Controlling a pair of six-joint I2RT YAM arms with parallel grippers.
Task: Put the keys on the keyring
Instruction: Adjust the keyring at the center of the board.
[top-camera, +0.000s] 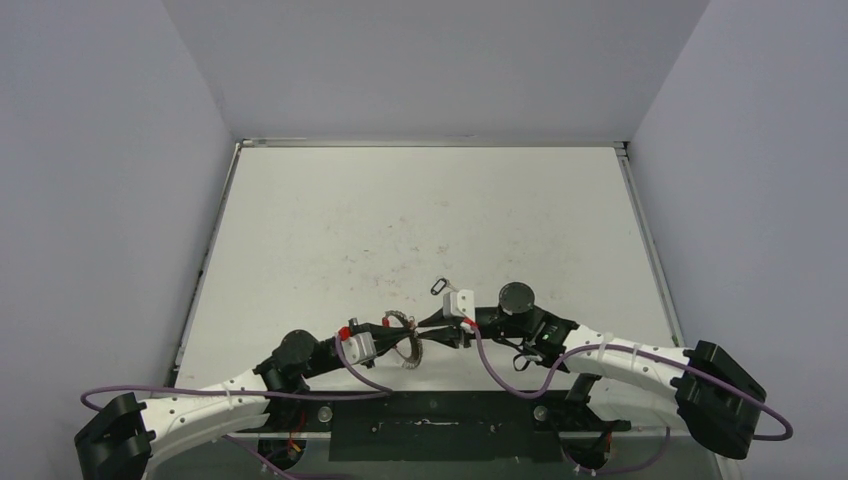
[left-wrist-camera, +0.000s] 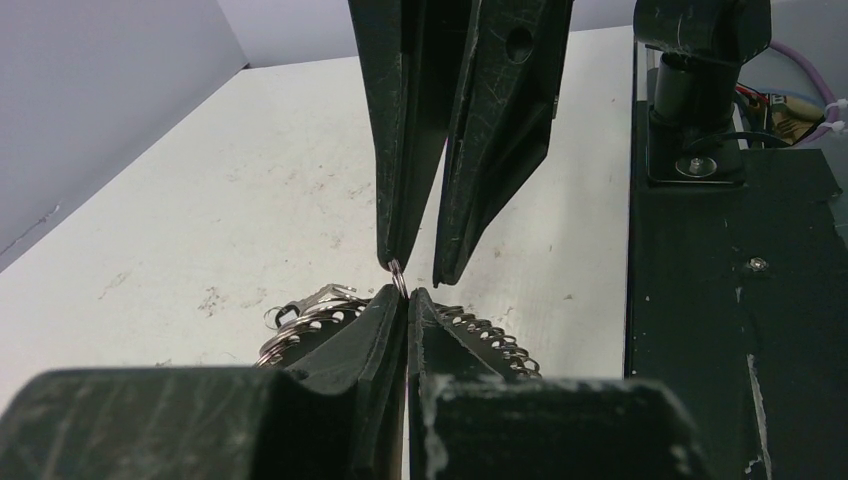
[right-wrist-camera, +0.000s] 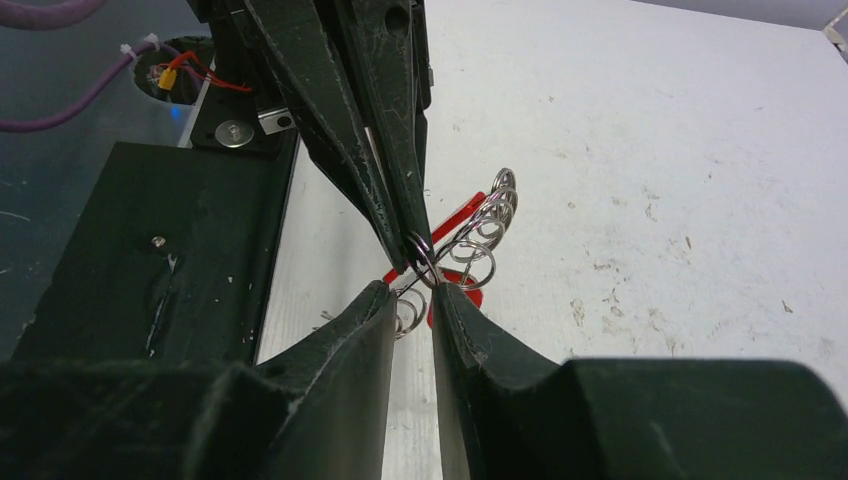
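Observation:
The keyring (top-camera: 411, 355) stands on edge between the two grippers, near the table's front. My left gripper (top-camera: 414, 336) is shut on its thin wire, which is pinched at the fingertips in the left wrist view (left-wrist-camera: 407, 293). Small silver rings (left-wrist-camera: 490, 335) hang on either side. My right gripper (top-camera: 436, 332) faces it tip to tip. Its jaws are a little apart in the right wrist view (right-wrist-camera: 412, 290), with the ring wire and the red sleeve (right-wrist-camera: 455, 215) just beyond the tips. The loose dark-headed key (top-camera: 438, 287) lies on the table just beyond the grippers.
The black base plate (top-camera: 440, 430) runs along the near edge and also shows in the left wrist view (left-wrist-camera: 720, 300) and the right wrist view (right-wrist-camera: 150, 270). Purple cables (top-camera: 520, 375) loop off both arms. Grey walls (top-camera: 100, 200) enclose the white table (top-camera: 420, 210).

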